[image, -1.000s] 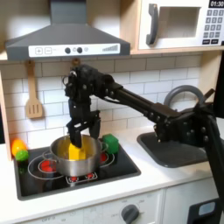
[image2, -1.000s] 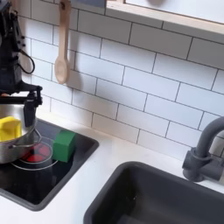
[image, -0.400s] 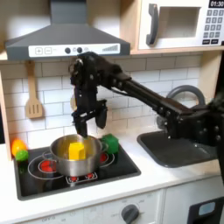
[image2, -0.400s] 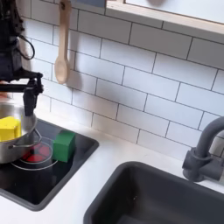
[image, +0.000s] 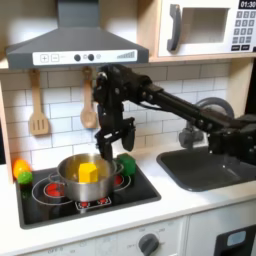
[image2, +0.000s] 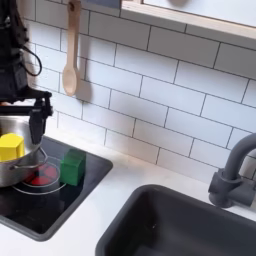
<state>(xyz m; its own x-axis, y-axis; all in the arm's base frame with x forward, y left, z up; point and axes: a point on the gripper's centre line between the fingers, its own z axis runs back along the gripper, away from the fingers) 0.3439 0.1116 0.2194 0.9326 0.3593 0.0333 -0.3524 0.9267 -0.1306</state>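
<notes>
Hovering empty above the pot (image: 85, 172), jaws parted wide.
Yellow block (image: 89, 173) sits inside, frame's lower left; I'd clear the rim and green block (image: 126, 162) carefully.

A: What sits at 9 o'clock in the second exterior view?
B: A steel pot (image2: 14, 160) holding 1 yellow block (image2: 10, 147), with a dark gripper finger (image2: 37, 122) hanging just above its rim.
A: And beside it?
B: A green block (image2: 72, 166) on the black stovetop (image2: 45, 205); a wooden spoon (image2: 70, 62) hangs at 11 o'clock.
</notes>
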